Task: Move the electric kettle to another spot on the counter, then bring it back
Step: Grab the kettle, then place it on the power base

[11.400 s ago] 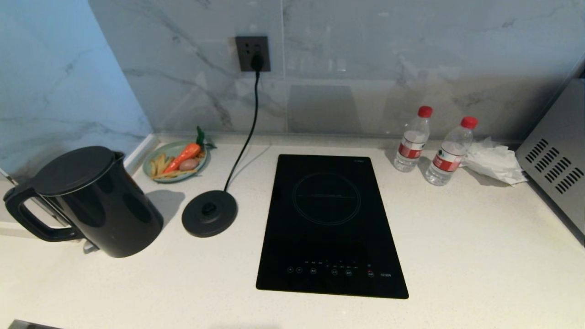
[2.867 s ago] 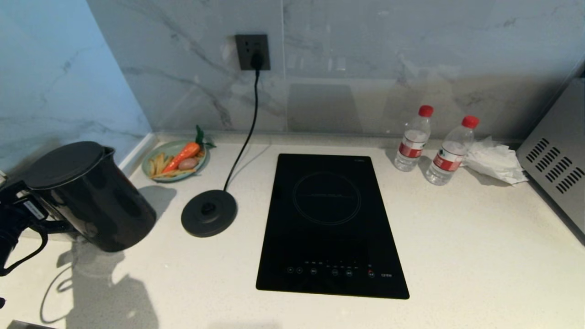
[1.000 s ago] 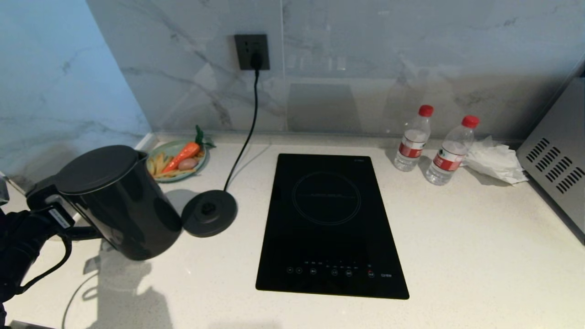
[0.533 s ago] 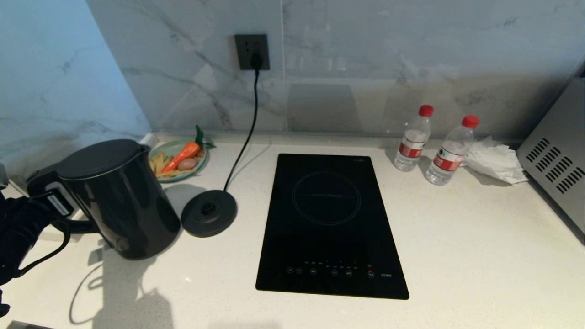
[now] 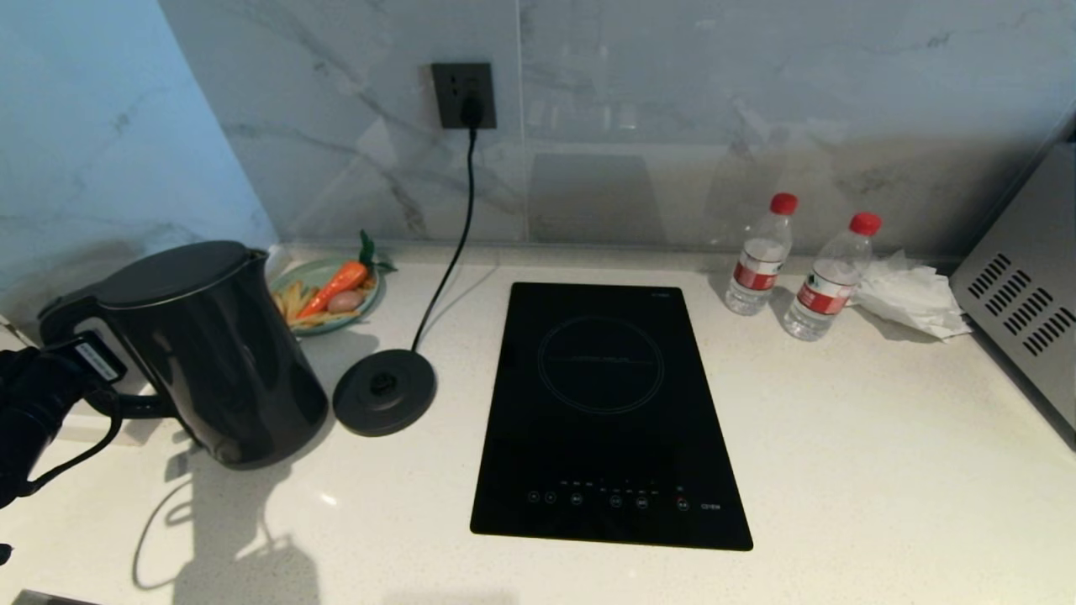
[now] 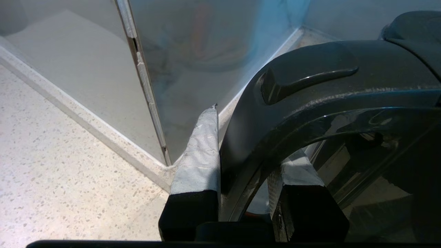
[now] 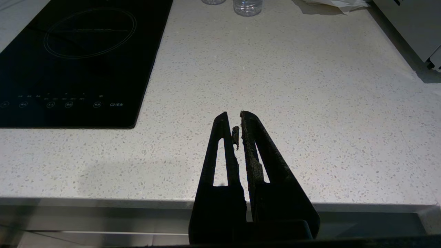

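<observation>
1. At the left edge, the left gripper [image 5: 71,374] is clamping the kettle [image 5: 210,353] by its handle [image 6: 310,100].
2. The kettle is sitting at left-centre on the counter [image 5: 841,470], beside the base [image 5: 385,392]; judging by this, returning it is not yet finished, placing it on the base and release remaining.
3. Lower right, the right gripper [image 7: 238,120] is idling, fingers nearly together, empty.

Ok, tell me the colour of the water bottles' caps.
Red, on both water bottles; clearest in the head view.
</observation>
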